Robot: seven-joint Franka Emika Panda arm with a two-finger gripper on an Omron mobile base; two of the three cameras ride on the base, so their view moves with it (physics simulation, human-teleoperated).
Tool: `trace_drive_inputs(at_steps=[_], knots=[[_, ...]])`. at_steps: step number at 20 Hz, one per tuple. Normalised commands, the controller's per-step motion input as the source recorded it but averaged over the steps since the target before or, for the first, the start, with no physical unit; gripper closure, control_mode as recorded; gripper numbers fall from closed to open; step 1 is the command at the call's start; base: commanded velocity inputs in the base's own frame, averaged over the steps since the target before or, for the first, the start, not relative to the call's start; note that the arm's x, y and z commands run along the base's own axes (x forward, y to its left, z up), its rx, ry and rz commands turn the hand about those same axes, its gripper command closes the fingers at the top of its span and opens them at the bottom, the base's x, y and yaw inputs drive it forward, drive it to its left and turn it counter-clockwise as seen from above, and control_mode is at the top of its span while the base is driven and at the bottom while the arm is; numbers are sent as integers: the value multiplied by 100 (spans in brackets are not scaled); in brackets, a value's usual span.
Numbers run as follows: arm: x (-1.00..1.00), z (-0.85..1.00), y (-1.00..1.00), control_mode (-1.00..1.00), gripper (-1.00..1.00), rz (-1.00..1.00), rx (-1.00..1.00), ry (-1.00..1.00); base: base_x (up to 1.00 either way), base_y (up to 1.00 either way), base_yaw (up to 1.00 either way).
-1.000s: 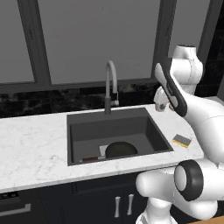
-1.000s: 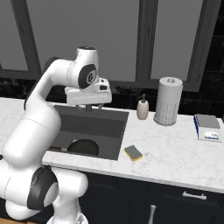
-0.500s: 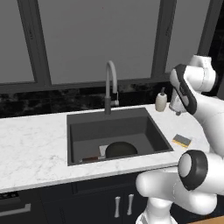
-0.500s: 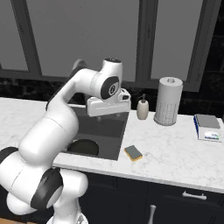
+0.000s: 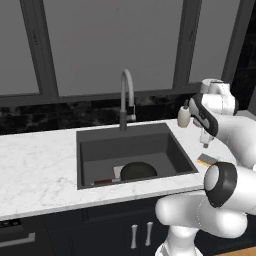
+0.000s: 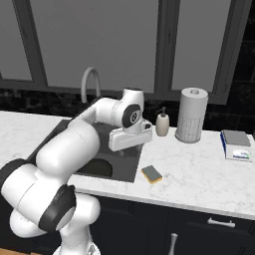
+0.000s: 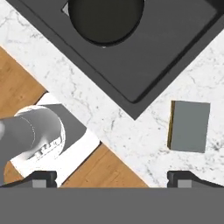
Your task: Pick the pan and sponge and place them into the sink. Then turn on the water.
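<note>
With the pan (image 5: 138, 170) already lying in the sink (image 5: 170, 141) to the left, I'd lower my wide-open gripper (image 7: 112, 177) squarely over the sponge (image 6: 152, 174) on the marble counter (image 6: 209, 174) just right of the basin before closing.

Flat, even light with no visible lamp; the panes behind the faucet (image 5: 127, 95) are a dull grey and cast no beam. The white counter (image 5: 35, 165) reads bright and clean, its marble veins sharp. The sink (image 5: 132, 150) is dim inside, and the black pan (image 5: 138, 170) nearly merges with the dark basin. Shadows are few: a thin one under the sponge (image 6: 152, 174), a dark, hard-edged one on the arm's white base. The arm's white shell carries mild sheen, but the base is blown out to pure white in the hand view. The base views look slightly soft and pixelated. In the hand view edges are crisp, with no bending toward the corners.
</note>
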Motion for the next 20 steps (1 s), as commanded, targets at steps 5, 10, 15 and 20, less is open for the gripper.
trace_drive_inputs(at_steps=[5,10,15,20], knots=[[16,-41,-26,-100,-100,12,-1,10,0,0,0],[23,-22,-13,-100,-100,3,0,7,0,0,0],[37,-16,-9,-100,-100,0,3,5,0,0,0],[44,-26,-19,-100,-100,-3,1,1,0,0,0]])
